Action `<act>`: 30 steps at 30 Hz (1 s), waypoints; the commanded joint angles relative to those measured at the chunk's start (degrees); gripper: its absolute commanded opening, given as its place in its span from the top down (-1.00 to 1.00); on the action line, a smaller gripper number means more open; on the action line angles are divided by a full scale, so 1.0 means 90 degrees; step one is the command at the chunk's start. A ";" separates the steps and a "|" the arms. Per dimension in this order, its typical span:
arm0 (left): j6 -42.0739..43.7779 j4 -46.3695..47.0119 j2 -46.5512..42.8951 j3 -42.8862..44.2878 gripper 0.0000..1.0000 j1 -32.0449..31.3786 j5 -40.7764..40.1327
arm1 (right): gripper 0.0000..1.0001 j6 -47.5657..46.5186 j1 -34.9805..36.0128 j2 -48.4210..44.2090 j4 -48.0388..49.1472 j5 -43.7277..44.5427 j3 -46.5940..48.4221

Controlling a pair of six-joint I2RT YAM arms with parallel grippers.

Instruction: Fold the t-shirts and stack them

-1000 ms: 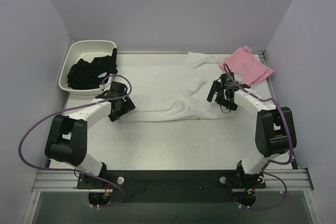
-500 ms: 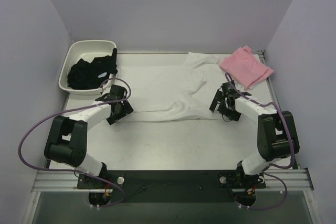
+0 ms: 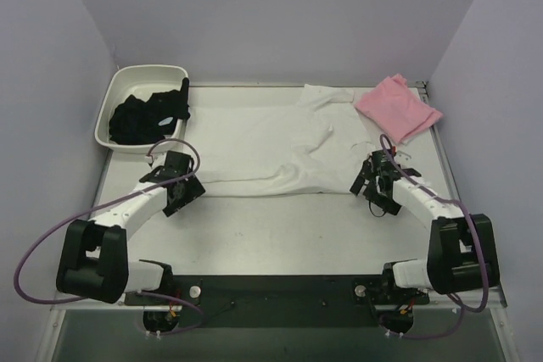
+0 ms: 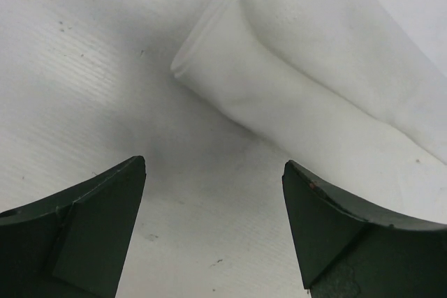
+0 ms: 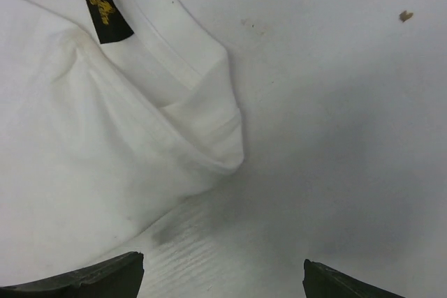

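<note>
Hands gape wide, left hand (image 4: 213,172) and right hand (image 5: 220,268) each just short of a near corner of the white t-shirt (image 3: 263,137) spread ahead on the counter (image 3: 280,235). Best, I judge, to drop low and pinch all layers there; the pink t-shirt (image 3: 397,106) lies beyond the right hand.

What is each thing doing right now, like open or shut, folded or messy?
white t-shirt, spread out on the table, not folded up yet
pink t-shirt, folded, lying at the far right corner
white tub, has clothes in it
dark clothes, crumpled in the tub
left gripper, open, holding nothing
right gripper, open, holding nothing
</note>
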 commanded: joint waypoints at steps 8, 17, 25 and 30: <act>-0.0058 -0.0125 -0.0987 0.0862 -0.78 -0.0070 0.0492 | -0.98 -0.0121 0.0488 -0.0896 -0.0422 -0.0704 0.1049; -0.0019 0.0451 0.0263 0.1147 -0.78 -0.0099 0.0687 | -0.99 -0.0199 0.0596 0.0130 0.1196 -0.1652 0.1032; -0.0009 0.0871 0.0615 0.0893 -0.78 -0.0099 0.0687 | -1.00 -0.0336 0.0489 0.0385 0.1989 -0.1750 0.0798; 0.0030 0.0949 0.0732 0.0786 -0.78 -0.0099 0.0541 | -0.99 -0.0346 0.0460 0.0531 0.2117 -0.1652 0.0583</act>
